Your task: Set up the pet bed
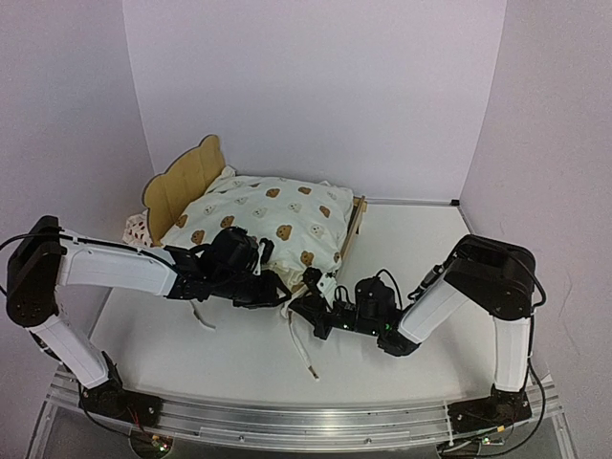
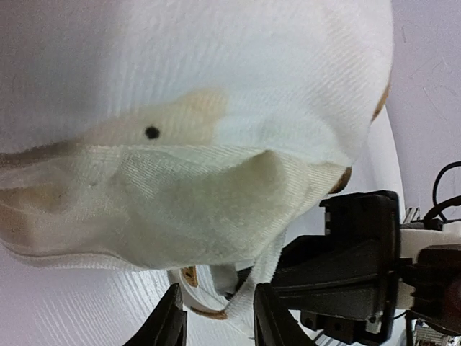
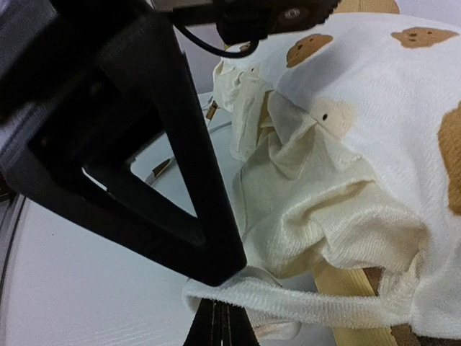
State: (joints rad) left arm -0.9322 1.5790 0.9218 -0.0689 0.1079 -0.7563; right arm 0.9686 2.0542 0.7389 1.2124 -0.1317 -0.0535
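Note:
The pet bed [image 1: 187, 182] stands at the back left, its bear-ear headboard upright, and the cream bear-print cushion [image 1: 263, 218] lies on it. Both grippers meet at the cushion's near corner. My left gripper [image 1: 275, 289] [image 2: 216, 311] is open just under the cushion [image 2: 187, 86], with a cushion tie [image 2: 268, 263] running down between its fingers, against the right one. My right gripper [image 1: 313, 286] [image 3: 223, 308] is shut, and a taut tie [image 3: 310, 306] folds over its tips beside a wooden bed rail [image 3: 346, 288]. The left gripper's black finger [image 3: 166, 166] crosses that view.
Two loose ties [image 1: 302, 349] [image 1: 201, 316] trail over the white table toward the arms. A small patterned pillow [image 1: 139, 229] sits left of the bed. White walls close the back and both sides. The right gripper's body [image 2: 360, 267] sits close to my left fingers.

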